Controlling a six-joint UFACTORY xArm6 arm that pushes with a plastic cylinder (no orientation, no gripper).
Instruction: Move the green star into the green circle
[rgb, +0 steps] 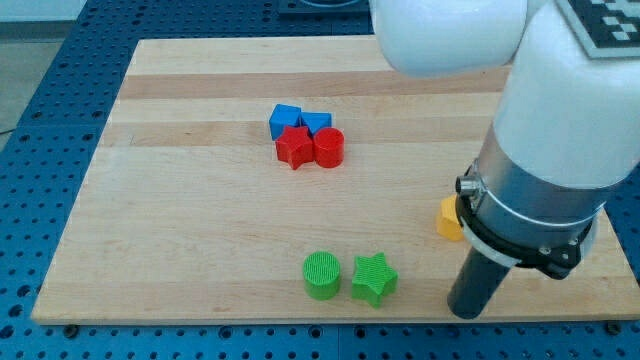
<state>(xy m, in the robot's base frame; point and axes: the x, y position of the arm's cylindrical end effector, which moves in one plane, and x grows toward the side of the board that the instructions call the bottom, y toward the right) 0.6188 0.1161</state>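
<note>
1. My tip (467, 312), the lower end of a straight dark rod under the white and grey arm body, stood near the bottom edge of the pale wooden board (180, 230), at the view's lower right.
2. There was no claw on this arm, so nothing was spread, pressed together or pinching; only the rod met the board.
3. The ridged green plastic star (373, 279) lay near the view's bottom, left of my tip, with a clear gap of bare wood between them.
4. The ridged green plastic circle (322, 275) sat just beside the green star on its left; the two looked to be touching or nearly so, and I could not tell which.
5. A yellow plastic block (447, 219), its shape mostly hidden behind the arm, showed above my tip, at the arm's left edge.
6. Well apart, toward the view's upper middle, four blocks sat clustered: a blue cube-like block (284, 119), a second blue block (317, 123) of unclear shape at its right, a red star (294, 148) below them, and a red cylinder (329, 147) touching the red star's right side.
7. A blue perforated table (40, 90) surrounded the board.
</note>
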